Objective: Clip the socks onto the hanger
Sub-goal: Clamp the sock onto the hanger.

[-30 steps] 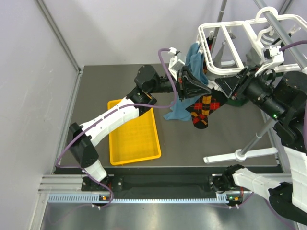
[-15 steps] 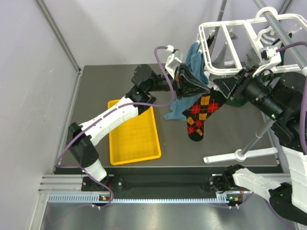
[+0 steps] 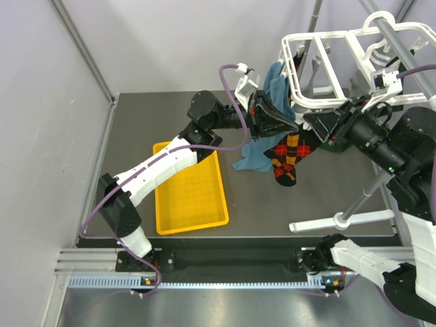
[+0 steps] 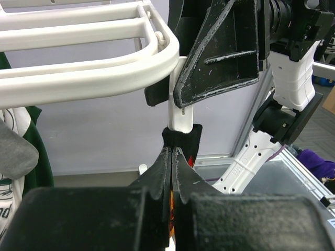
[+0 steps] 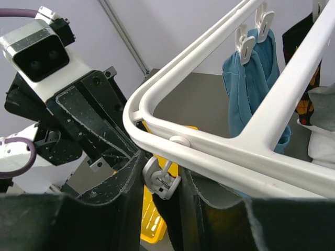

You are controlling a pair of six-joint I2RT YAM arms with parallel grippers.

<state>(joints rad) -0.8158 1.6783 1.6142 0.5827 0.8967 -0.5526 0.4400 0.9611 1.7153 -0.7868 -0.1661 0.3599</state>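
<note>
The white hanger (image 3: pixel 327 34) hangs at the back right. My left gripper (image 3: pixel 278 124) is shut on the black cuff of a red, black and yellow argyle sock (image 3: pixel 289 153), which dangles below. In the left wrist view my gripper (image 4: pixel 172 150) holds the cuff (image 4: pixel 192 138) up against a white clip (image 4: pixel 178 112) under the frame (image 4: pixel 78 78). My right gripper (image 3: pixel 319 122) faces it. In the right wrist view it (image 5: pixel 162 175) is closed around that clip (image 5: pixel 161 180) below the frame (image 5: pixel 225 151), fingers touching both its sides.
A blue sock (image 3: pixel 276 82) is clipped to the frame's left side, also visible in the right wrist view (image 5: pixel 251 78). A grey sock (image 5: pixel 324 104) and another argyle sock (image 5: pixel 303 52) hang further along. A yellow tray (image 3: pixel 191 187) lies at the left. The grey stand pole (image 3: pixel 368 194) slants at the right.
The dangling argyle sock swung down and left, then back up under the grippers. Both grippers stay at the clip; the right arm shifted slightly.
</note>
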